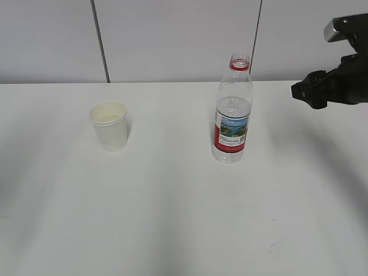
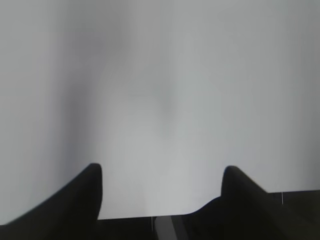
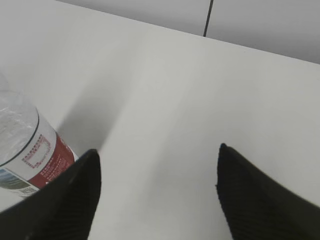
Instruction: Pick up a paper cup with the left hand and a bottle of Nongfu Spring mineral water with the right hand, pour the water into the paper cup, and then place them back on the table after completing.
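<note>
Black metal pokes in from the upper right edge of the exterior view: the right gripper (image 1: 310, 93), held well above the table (image 1: 172, 218) and off to the right of the bottle (image 1: 232, 112), nothing in it. Its own camera shows the two fingers (image 3: 70, 200) spread wide over bare tabletop, jaws apart, with the bottle's red-and-white label just past the left finger at the frame edge, not between them.

The left gripper (image 2: 160, 172) does not appear in the exterior view at all. Its wrist camera shows two dark fingertips (image 2: 87, 190) standing apart, empty, against a blurred pale surface; what that surface is cannot be told.

The bottle stands upright right of centre on the table, cap off, red ring at the neck, clear water (image 1: 232, 106) filling it to about the shoulder. The cup (image 1: 109, 125) stands upright well to its left, mouth up; whether it holds anything cannot be told. Neither wrist view shows the cup. Behind the table runs a grey panelled wall (image 1: 172, 40) with dark seams.
</note>
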Tool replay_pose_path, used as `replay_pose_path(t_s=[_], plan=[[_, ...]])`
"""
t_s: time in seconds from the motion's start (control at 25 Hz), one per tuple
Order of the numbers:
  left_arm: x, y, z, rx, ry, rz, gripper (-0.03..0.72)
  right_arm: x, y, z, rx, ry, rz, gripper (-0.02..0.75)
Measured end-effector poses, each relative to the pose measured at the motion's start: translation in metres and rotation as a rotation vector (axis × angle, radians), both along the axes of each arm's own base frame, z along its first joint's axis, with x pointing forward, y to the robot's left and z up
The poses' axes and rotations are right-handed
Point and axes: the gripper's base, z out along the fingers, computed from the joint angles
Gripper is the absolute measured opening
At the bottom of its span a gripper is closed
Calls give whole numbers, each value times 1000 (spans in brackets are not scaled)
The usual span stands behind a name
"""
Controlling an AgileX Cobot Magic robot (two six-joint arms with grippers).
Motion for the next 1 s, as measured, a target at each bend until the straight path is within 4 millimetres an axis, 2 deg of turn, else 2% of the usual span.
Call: replay_pose_path(t_s=[0.24,0.44,0.6,0.88,1.0], plan=[[-68,15,-9,-3,-118,5,416,0,0,0,7,2,-5,535],[-111,24,-20,-21,-250,1,392,0,0,0,7,2,-5,535],[-131,28,-34,-35,-374,-15,381,0,0,0,8,2,-5,535],[-152,32,-62,-53,-501,-25,374,0,0,0,11,3,-7,535],[-163,34,-67,-68,-570,-34,365,0,0,0,11,3,-7,535]])
